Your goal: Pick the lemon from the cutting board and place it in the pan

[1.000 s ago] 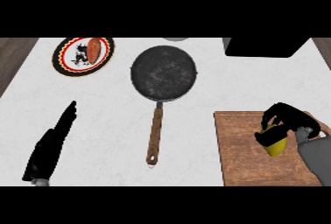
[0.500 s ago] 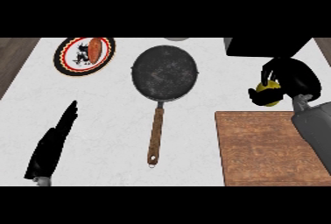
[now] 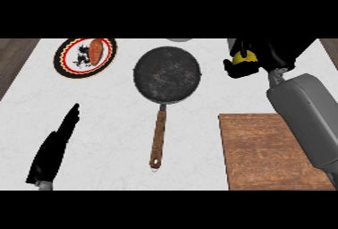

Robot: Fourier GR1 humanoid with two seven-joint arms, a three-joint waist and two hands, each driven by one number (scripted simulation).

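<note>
My right hand (image 3: 260, 56) is raised at the upper right with its fingers curled round the yellow lemon (image 3: 239, 57), of which only a small patch shows. It hangs just right of the dark round pan (image 3: 167, 74), whose wooden handle (image 3: 158, 136) points toward me. The wooden cutting board (image 3: 271, 152) at the lower right is bare, partly covered by my grey right forearm (image 3: 307, 120). At the lower left my left hand (image 3: 56, 145) rests open on the counter, fingers straight.
A round plate (image 3: 84, 57) with a red rim and a patterned face lies at the upper left. A dark object sits at the top right behind my right hand. A pale round item peeks in at the top edge above the pan.
My right hand has lifted the lemon off the cutting board and carried it up and to the left, toward the pan. The left hand has not moved.
</note>
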